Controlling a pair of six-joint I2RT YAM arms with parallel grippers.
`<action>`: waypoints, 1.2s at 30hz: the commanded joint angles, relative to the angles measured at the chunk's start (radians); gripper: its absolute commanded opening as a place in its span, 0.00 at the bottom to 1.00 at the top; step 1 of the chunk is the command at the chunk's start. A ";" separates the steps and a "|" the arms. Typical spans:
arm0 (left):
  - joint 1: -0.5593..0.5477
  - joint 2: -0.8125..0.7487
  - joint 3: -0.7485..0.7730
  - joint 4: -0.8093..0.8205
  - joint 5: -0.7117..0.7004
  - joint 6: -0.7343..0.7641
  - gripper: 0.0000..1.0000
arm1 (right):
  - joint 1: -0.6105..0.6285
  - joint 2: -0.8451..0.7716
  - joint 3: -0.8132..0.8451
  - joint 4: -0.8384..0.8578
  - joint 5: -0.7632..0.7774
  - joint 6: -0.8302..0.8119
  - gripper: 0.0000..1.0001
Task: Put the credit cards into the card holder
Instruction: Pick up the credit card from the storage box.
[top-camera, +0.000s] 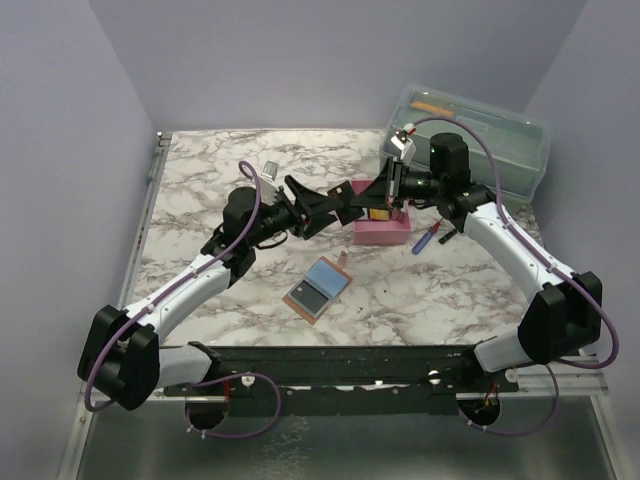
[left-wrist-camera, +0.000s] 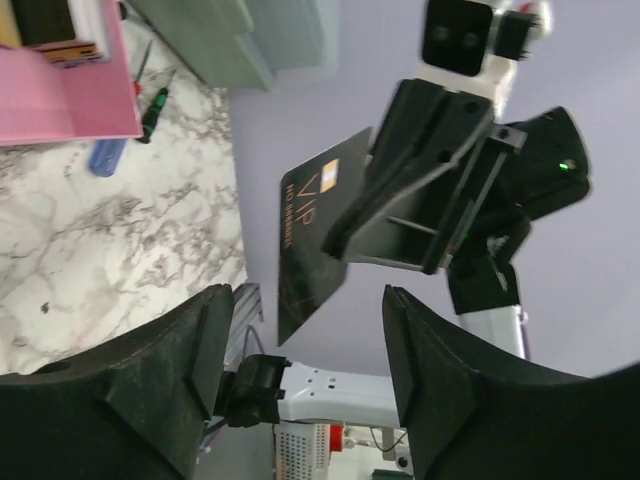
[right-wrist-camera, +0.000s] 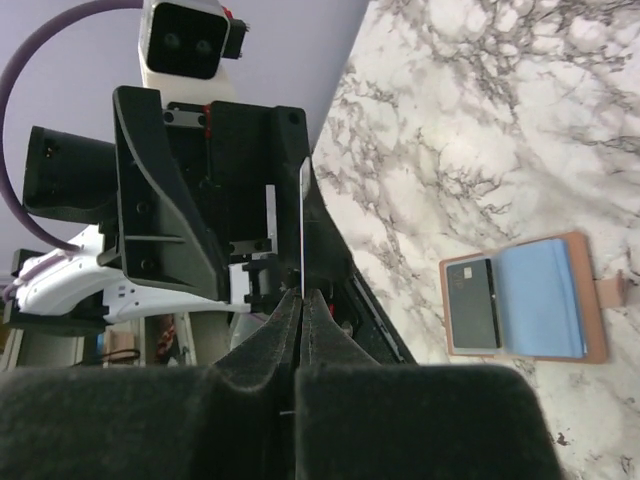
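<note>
My right gripper (right-wrist-camera: 301, 295) is shut on a black credit card marked VIP (left-wrist-camera: 315, 235), held edge-on and raised above the table. My left gripper (left-wrist-camera: 305, 370) is open and empty, facing that card, with the card's lower corner just beyond its fingertips. In the top view the two grippers meet over the pink tray, left (top-camera: 340, 205) and right (top-camera: 393, 195). The reddish-brown card holder (top-camera: 318, 288) lies open on the table. It holds a dark card (right-wrist-camera: 472, 303) and has a blue inner pocket.
The pink tray (top-camera: 380, 230) stands under the grippers with a yellow-orange card (top-camera: 380, 212) in it. Blue- and dark-green-handled screwdrivers (top-camera: 432, 237) lie to its right. A grey-green toolbox (top-camera: 480, 140) stands at the back right.
</note>
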 joint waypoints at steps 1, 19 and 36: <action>-0.009 -0.056 -0.030 0.101 -0.035 -0.043 0.64 | -0.003 -0.034 -0.032 0.120 -0.126 0.076 0.00; -0.011 -0.175 -0.049 -0.389 -0.214 0.131 0.00 | 0.019 0.066 0.031 -0.275 0.105 -0.197 0.50; 0.037 -0.030 -0.420 -0.212 0.107 0.050 0.00 | 0.264 0.427 0.006 -0.299 0.268 -0.360 0.24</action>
